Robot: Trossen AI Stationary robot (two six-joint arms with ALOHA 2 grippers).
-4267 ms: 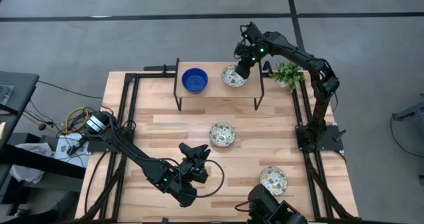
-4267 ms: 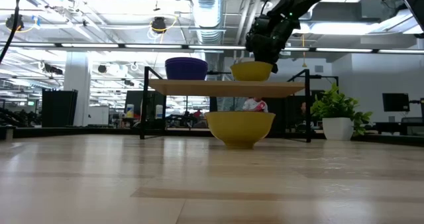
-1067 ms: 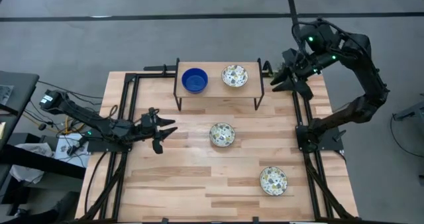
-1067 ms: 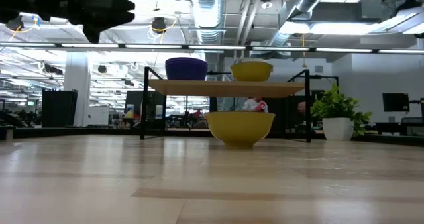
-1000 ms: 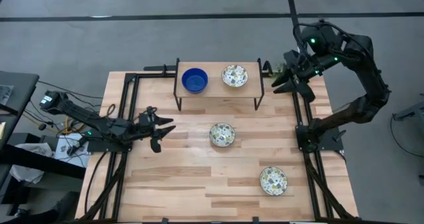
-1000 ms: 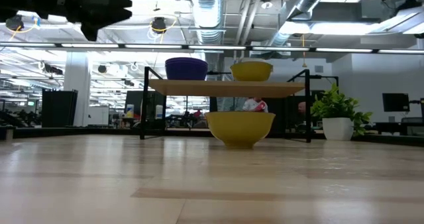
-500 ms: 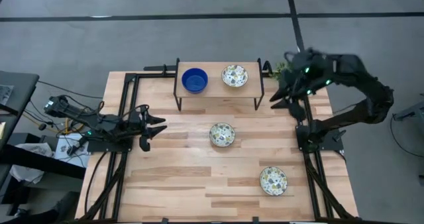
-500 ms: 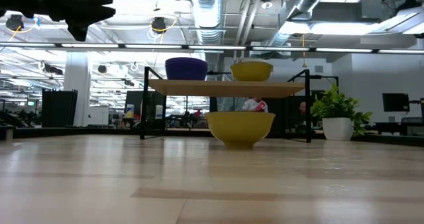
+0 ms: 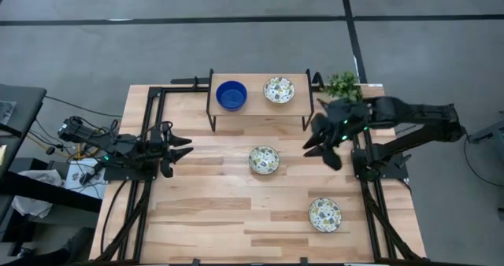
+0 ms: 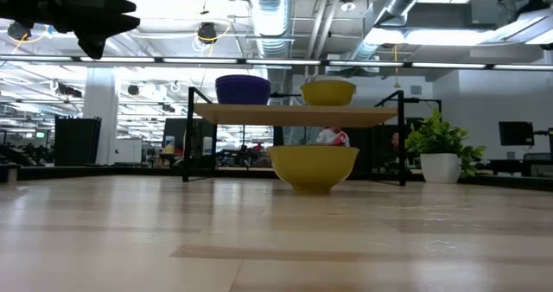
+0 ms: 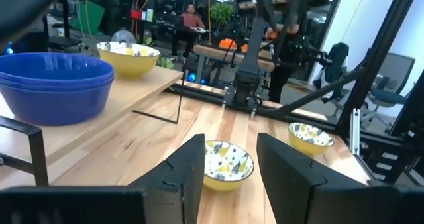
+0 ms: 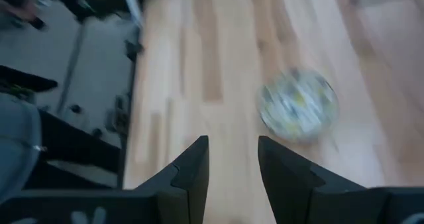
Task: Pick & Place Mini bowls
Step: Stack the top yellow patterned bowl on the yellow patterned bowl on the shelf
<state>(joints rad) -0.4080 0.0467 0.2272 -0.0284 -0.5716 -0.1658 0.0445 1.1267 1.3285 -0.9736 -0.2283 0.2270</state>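
My right gripper [image 9: 321, 147] is hanging with fingers spread and empty, just right of the middle floral bowl [image 9: 264, 160]. My left gripper [image 9: 179, 148] is waiting spread and empty, well left of that bowl.

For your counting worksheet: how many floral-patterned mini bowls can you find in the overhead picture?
3. One floral bowl sits on the raised shelf beside the blue bowl; one is mid-table; one is near the table's front right. More may be stacked unseen.
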